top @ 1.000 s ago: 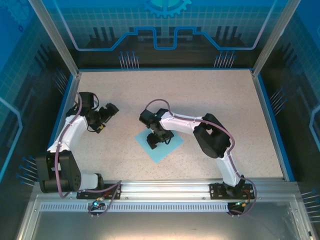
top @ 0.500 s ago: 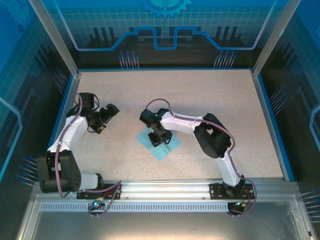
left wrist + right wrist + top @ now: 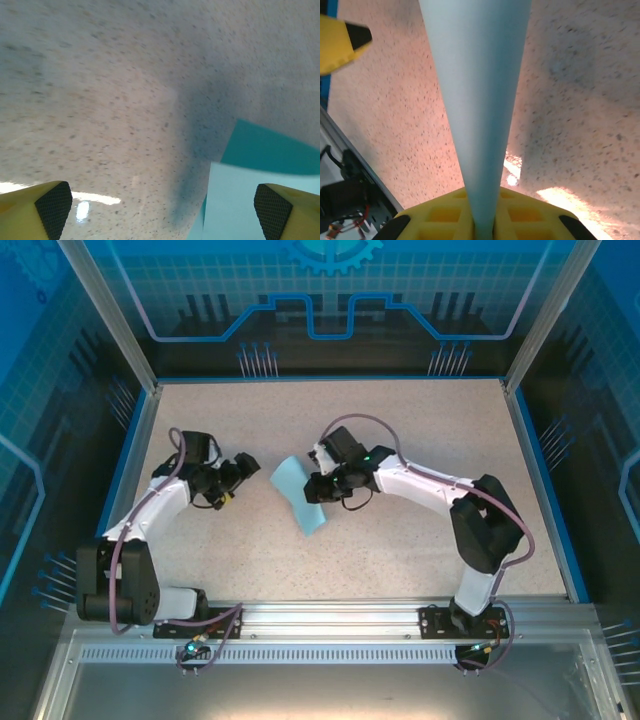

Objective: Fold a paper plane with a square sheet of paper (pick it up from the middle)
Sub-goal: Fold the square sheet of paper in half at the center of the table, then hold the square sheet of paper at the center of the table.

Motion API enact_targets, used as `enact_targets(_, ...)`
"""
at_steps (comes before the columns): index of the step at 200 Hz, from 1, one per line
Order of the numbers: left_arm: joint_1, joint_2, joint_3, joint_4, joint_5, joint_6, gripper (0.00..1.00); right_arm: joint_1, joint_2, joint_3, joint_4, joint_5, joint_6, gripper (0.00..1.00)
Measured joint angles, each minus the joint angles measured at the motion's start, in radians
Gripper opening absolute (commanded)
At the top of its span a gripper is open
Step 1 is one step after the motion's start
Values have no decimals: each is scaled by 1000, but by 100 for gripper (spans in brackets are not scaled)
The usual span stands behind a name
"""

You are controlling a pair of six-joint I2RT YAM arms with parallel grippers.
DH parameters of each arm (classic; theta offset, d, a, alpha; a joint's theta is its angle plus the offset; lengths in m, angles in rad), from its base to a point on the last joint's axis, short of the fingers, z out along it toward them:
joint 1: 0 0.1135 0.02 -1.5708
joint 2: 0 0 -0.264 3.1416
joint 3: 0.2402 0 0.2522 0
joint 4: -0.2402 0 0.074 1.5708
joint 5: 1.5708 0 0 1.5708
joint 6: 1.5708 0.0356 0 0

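Pinching pale-blue sheet (image 3: 479, 90): right fingers (image 3: 436, 218).

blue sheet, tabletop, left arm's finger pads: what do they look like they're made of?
The square sheet of paper looks like thin, matte, pale blue paper; it curves limply in the right gripper. The tabletop is hard, beige and speckled, perhaps laminate or stone-look composite, with glare spots that suggest a slight sheen. The left finger pads are dark and cross-hatched, probably rubber, on yellow plastic-looking fingers.
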Motion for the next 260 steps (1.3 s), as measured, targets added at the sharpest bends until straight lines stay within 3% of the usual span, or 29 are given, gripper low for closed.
enact_targets(66,-201,69,-16,162,13,-58,79,-116,26,-138,53,-4,74,19)
enact_targets(124,-307,206,-9,291,56,-92,52,-117,47,-148,50,68,82,27)
enact_targets(153,-339,292,29,332,79,-95,35,-117,52,-148,40,95,86,27)
enact_targets(197,-375,416,134,365,95,-93,21,-119,55,-148,26,108,89,30)
enact_targets(229,-389,500,201,364,100,-89,16,-119,56,-148,18,109,89,33)
enact_targets(260,-391,553,235,340,100,-72,14,-119,56,-147,4,110,88,42)
